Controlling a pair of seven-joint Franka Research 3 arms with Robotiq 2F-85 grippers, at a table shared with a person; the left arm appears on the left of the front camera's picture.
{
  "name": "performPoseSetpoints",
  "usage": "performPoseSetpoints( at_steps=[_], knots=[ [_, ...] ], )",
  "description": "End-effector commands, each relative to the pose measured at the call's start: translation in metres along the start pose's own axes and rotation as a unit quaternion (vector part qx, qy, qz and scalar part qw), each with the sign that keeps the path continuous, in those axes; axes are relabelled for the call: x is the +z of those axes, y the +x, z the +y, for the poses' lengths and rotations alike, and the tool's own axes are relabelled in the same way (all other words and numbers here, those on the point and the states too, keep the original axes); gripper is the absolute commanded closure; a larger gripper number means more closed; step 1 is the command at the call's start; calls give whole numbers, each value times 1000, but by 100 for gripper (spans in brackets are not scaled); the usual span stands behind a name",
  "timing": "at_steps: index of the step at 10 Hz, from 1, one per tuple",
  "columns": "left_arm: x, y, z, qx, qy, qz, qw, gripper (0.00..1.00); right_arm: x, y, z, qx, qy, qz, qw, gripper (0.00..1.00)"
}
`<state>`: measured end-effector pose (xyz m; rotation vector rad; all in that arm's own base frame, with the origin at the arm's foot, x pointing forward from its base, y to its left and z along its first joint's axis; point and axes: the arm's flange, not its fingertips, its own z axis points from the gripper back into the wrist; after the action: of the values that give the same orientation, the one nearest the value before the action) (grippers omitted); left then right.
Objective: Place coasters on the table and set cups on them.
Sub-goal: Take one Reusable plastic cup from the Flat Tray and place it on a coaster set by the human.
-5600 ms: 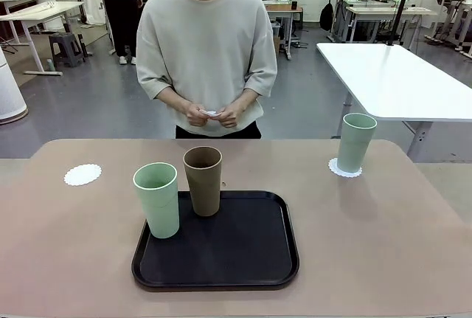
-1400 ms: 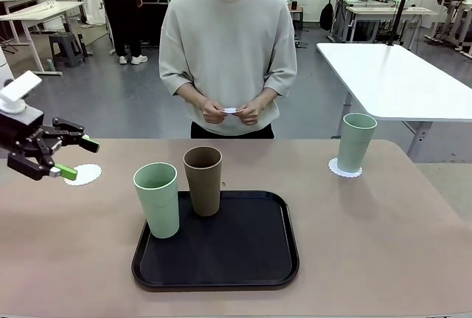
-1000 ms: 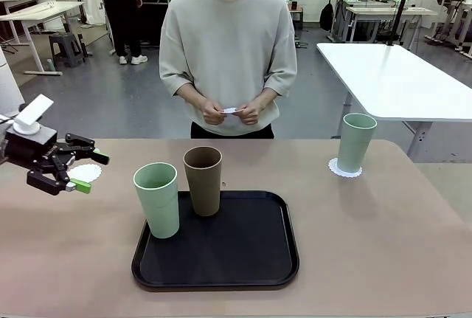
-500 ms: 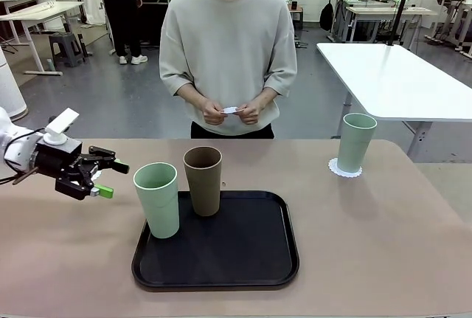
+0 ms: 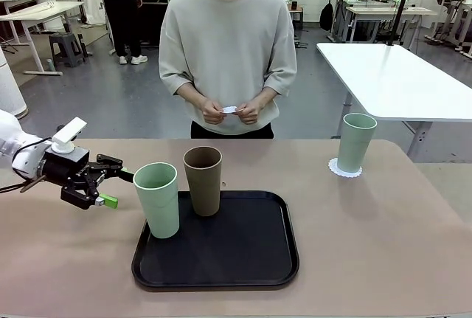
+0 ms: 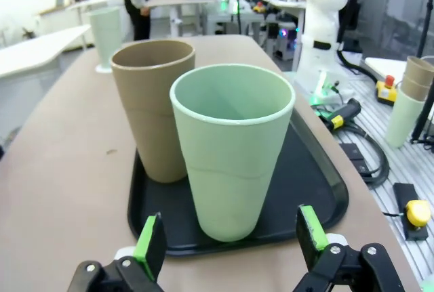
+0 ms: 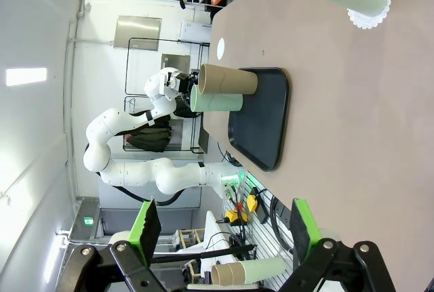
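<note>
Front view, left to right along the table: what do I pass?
left gripper → mint cup on the tray → brown cup → mint cup at the right, standing on a coaster.

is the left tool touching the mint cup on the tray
Apart. In the left wrist view the open left tool straddles the mint cup, black tray showing between each pad and it.

Bright, even overhead light fills the front view, which is sharp throughout. The smooth beige-pink tabletop (image 5: 369,244) looks matt and evenly lit, and the black rounded-square tray (image 5: 221,259) carries a thin pale sheen along its rim. In the left wrist view the top left corner is blown out white and the far background is soft. Both wrist views bend straight lines near their edges.
</note>
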<state>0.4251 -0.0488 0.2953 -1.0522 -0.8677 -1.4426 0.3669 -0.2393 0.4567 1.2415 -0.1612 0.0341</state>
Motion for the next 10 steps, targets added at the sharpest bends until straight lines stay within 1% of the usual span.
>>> performPoseSetpoints(
  at_steps=[1, 6, 7, 9, 10],
  knots=[
    [1, 1, 2, 5, 3, 4, 1000, 0, 0, 0, 0, -8, 0, -1, 1000, 0],
    [1, 1, 2, 5, 3, 4, 1000, 0, 0, 0, 0, -8, 0, -1, 1000, 0],
    [0, 0, 1, 2, 1, 0, 1000, 0, 0, 0, 0, -8, 0, -1, 1000, 0],
    [-5, -3, -3, -19, -24, -10, 999, 0, 0, 0, 0, -8, 0, -1, 1000, 0],
    [-4, -3, -3, -24, -23, -12, 999, 0, 0, 0, 0, -8, 0, -1, 1000, 0]
  ],
)
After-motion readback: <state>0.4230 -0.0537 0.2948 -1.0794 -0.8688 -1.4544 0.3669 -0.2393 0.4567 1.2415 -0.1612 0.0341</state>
